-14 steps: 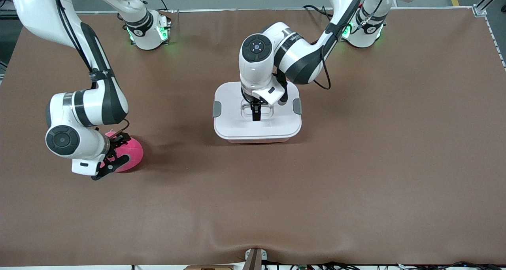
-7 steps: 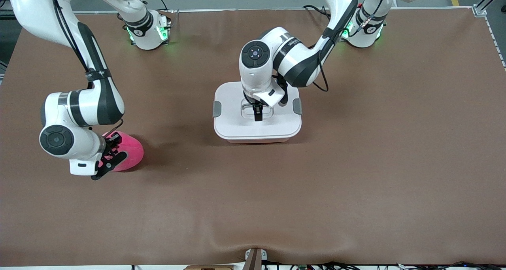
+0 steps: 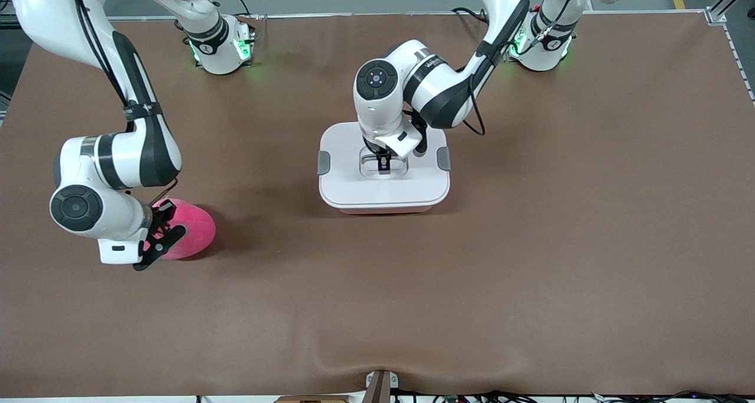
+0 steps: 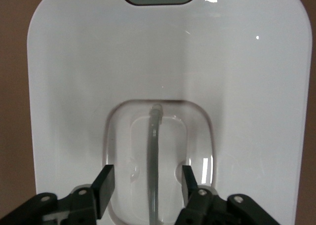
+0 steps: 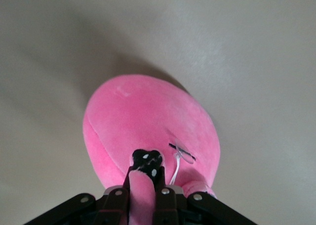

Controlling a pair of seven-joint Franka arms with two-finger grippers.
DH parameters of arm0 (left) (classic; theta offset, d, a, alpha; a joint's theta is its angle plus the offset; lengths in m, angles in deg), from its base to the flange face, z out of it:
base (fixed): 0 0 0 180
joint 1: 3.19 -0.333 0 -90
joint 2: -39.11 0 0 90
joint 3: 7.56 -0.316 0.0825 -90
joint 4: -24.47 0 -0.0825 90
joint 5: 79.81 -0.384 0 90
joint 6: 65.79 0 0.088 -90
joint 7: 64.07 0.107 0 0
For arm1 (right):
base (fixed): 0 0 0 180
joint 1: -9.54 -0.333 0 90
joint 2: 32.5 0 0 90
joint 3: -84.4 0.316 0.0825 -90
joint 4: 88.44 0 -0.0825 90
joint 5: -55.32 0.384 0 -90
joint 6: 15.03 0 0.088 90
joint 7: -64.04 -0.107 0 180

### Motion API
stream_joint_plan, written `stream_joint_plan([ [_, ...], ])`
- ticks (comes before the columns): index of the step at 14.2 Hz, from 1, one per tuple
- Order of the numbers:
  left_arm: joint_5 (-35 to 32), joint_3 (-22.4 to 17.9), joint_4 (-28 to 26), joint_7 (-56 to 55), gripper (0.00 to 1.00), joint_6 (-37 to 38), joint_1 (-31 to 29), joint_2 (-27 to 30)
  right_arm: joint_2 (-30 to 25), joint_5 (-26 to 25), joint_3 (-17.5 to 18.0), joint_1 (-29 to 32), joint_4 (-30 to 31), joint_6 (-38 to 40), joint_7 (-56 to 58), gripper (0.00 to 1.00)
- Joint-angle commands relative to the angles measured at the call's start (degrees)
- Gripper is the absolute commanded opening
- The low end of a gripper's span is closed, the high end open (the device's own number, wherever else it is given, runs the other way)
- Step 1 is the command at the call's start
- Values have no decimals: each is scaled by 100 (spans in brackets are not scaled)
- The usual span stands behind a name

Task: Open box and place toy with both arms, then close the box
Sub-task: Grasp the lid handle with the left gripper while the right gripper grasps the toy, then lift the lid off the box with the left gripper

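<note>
The box (image 3: 383,184) stands mid-table with its white lid on, grey clips at both ends (image 3: 323,162). My left gripper (image 3: 383,166) is open, low over the lid's recess, its fingers (image 4: 103,188) on either side of the grey handle (image 4: 154,151) without touching it. The pink plush toy (image 3: 189,232) lies toward the right arm's end of the table. My right gripper (image 3: 159,235) is shut on one protruding eye stalk of the toy (image 5: 145,185); the dark pupil (image 5: 147,161) shows just past its fingertips.
The brown table mat (image 3: 531,243) spreads around the box and the toy. Both arm bases (image 3: 218,49) stand along the table's edge farthest from the camera. A clip and cables (image 3: 380,385) sit at the nearest edge.
My left gripper has lowered into the lid's recess over the handle. My right gripper has shifted a little toward the table's end, still on the toy.
</note>
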Motion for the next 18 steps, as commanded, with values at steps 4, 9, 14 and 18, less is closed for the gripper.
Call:
stream_joint_plan([
  [4, -122, -46, -104, 18, 12, -94, 25, 150, -352, -33, 351, -295, -227, 92, -146, 0],
  [9, -122, -46, -113, 44, 0, -94, -10, 230, -493, -50, 360, -655, -394, 22, -67, 0],
  [14, -165, -46, -86, 131, 0, -94, -10, 282, -660, -42, 360, -989, -394, -294, -6, 0],
  [18, -280, -55, -86, 203, 0, -77, -27, 432, -713, -42, 360, -1043, -385, -549, 477, 0],
])
